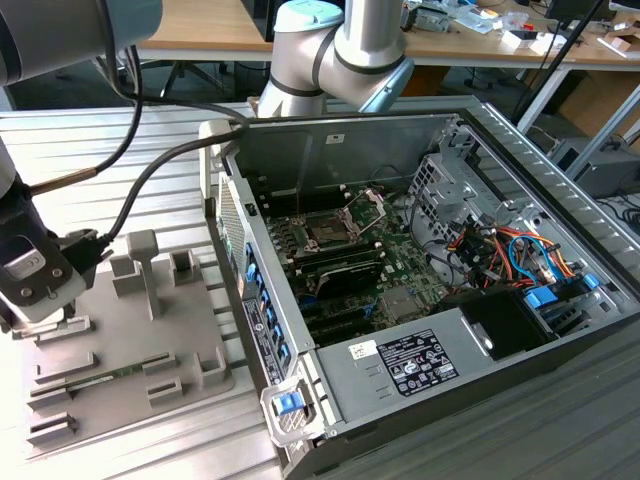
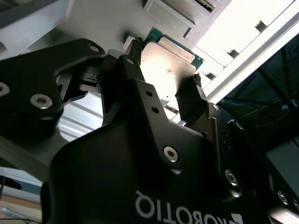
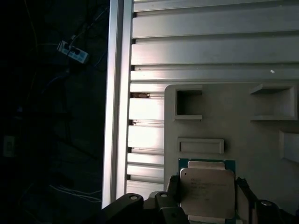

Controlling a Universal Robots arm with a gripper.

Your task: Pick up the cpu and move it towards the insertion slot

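Being held by two opposite edges: the cpu [image 3: 208, 189], with the gripper [image 2: 166, 64] narrowed onto it, above the grey tray [image 1: 150, 330] on the slatted desk [image 1: 120, 150]. Sharing that tray with a green memory stick [image 1: 100, 378]. Sitting well apart from the insertion slot [image 1: 335, 232], with the open computer case's side wall [image 1: 240, 250] standing between.

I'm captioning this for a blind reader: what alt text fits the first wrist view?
A gripper clamps a small square chip by two sides, on or just above a grey tray lying on a ribbed metal table.
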